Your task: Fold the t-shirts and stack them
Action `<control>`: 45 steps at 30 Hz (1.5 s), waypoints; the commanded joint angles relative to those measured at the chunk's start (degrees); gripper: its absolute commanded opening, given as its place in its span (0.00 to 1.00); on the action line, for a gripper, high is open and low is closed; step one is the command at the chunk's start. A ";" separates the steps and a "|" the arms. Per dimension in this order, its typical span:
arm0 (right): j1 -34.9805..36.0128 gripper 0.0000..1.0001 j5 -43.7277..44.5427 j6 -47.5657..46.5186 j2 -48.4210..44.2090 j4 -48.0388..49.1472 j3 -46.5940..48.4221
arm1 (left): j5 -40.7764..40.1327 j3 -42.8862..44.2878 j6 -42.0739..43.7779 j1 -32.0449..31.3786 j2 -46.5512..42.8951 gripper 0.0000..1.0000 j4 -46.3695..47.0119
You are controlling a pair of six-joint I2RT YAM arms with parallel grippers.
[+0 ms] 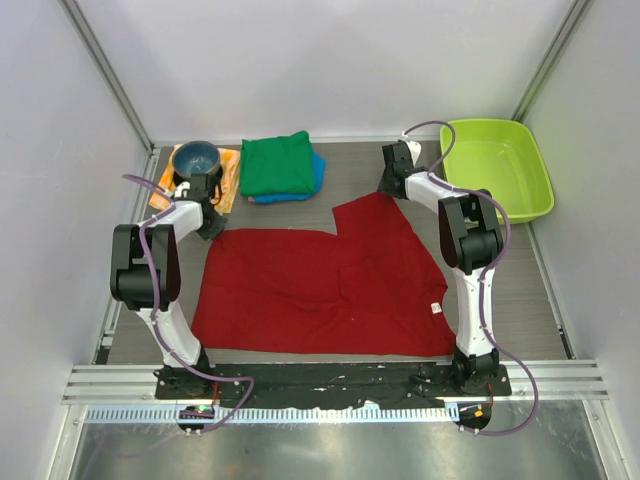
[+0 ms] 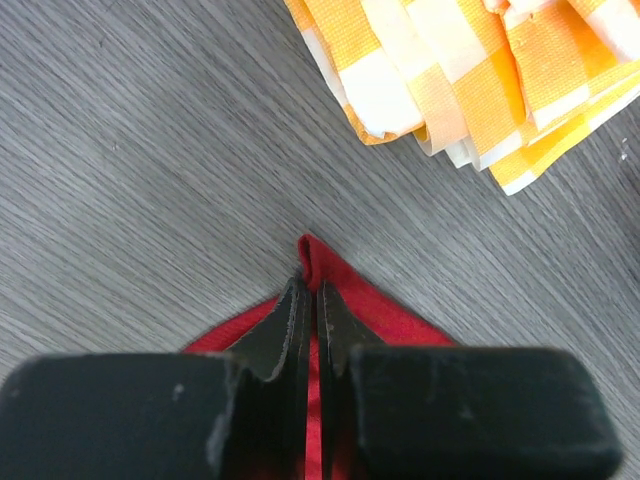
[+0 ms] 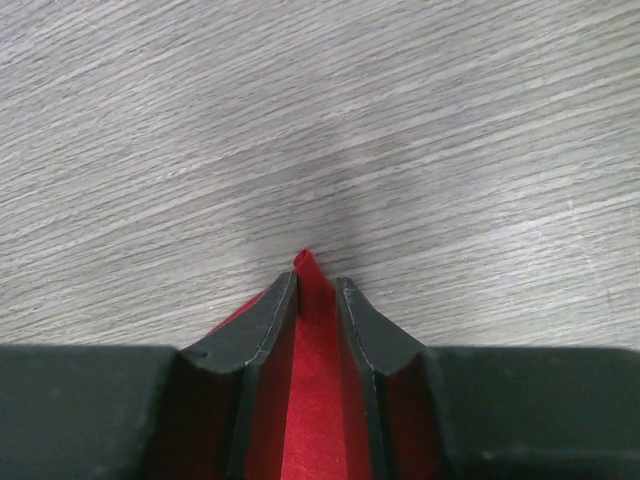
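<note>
So that the far edge can presumably be folded over, the left gripper (image 2: pixel 308 292) pinches the far left corner of the red shirt (image 1: pixel 320 285), spread flat on the table (image 1: pixel 360 175), while the right gripper (image 3: pixel 317 287) straddles its far right corner, jaws narrowly apart.

Stack at back: blue t-shirt (image 1: pixel 319 172) mostly hidden under green t-shirt (image 1: pixel 277 165); only an edge strip shows. Left wrist view: checked cloth (image 2: pixel 480 70) cut off at top and right edges. On red t-shirt (image 1: pixel 320 280), label (image 1: pixel 436 308) too small to read. Whether right gripper (image 3: pixel 317 280) actually pinches the red cloth: cannot tell.
</note>
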 commanded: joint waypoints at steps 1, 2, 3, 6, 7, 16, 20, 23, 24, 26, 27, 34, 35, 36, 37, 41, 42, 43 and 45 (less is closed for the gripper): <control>0.27 0.24 -0.57 -0.96 3.50 -5.19 0.05 | 2.74 -2.17 -0.64 -0.24 -0.68 0.06 -0.79; 0.27 0.20 -0.48 -1.05 3.50 -5.37 -0.04 | 2.91 -2.25 -0.64 -0.33 -0.60 0.06 -0.44; 0.27 0.16 -0.66 -1.31 3.50 -5.29 -0.04 | 3.09 -2.34 -0.64 -0.24 -0.51 0.06 -0.44; 0.36 0.01 0.13 -1.66 3.50 -5.90 0.31 | 3.27 -2.87 -0.64 -0.24 -1.03 0.06 0.09; 0.44 0.01 0.74 -1.66 3.24 -5.90 0.31 | 3.27 -3.04 -0.64 -0.33 -1.56 0.06 0.35; 3.17 0.01 6.36 -5.35 -8.97 -4.76 -4.78 | 5.64 -5.50 0.68 -0.41 -8.50 0.00 2.28; 4.75 0.01 9.00 -5.09 -17.14 -3.19 -12.49 | 3.36 -7.96 0.60 -1.99 -12.63 0.00 2.28; 6.50 0.01 11.90 -5.09 -23.03 -2.21 -17.68 | 1.87 -10.60 -0.02 -2.87 -16.32 0.00 2.29; 6.95 0.01 12.69 -5.18 -24.52 -2.21 -18.84 | 0.64 -11.30 -0.11 -2.96 -18.24 0.00 2.28; 7.65 0.01 13.75 -5.00 -28.48 -2.38 -21.47 | -0.33 -13.24 -0.11 -3.23 -20.10 0.00 2.28; 7.83 0.01 13.67 -4.83 -29.62 -2.73 -22.36 | -0.86 -13.76 -0.11 -3.31 -21.85 0.00 2.11; 8.80 0.01 16.48 -3.77 -40.70 -6.50 -28.77 | -4.90 -20.70 -1.51 -3.75 -31.68 0.00 1.23; 8.88 0.01 17.00 -3.60 -42.80 -7.21 -29.30 | -5.69 -21.49 -1.86 -3.75 -32.75 0.00 1.23; 8.88 0.01 17.27 -3.42 -43.86 -7.65 -29.92 | -6.04 -22.63 -2.04 -3.75 -33.81 0.00 0.88; 8.88 0.01 17.01 -3.33 -44.83 -8.35 -31.14 | -6.31 -22.91 -2.13 -3.75 -35.82 0.00 0.79; 9.58 0.01 16.74 -2.72 -50.37 -9.68 -34.40 | -5.17 -23.87 -2.22 -3.75 -40.13 0.00 -0.44; 9.85 0.01 16.66 -2.63 -52.20 -9.94 -34.93 | -5.00 -24.14 -2.22 -3.75 -41.02 0.00 -1.31; 10.55 0.01 17.00 -2.37 -53.00 -10.73 -35.89 | -4.56 -24.31 -2.22 -3.75 -41.98 0.00 -1.49; 11.60 0.01 17.88 -2.11 -55.19 -11.61 -36.60 | -3.94 -25.28 -2.31 -3.75 -45.23 0.00 -2.28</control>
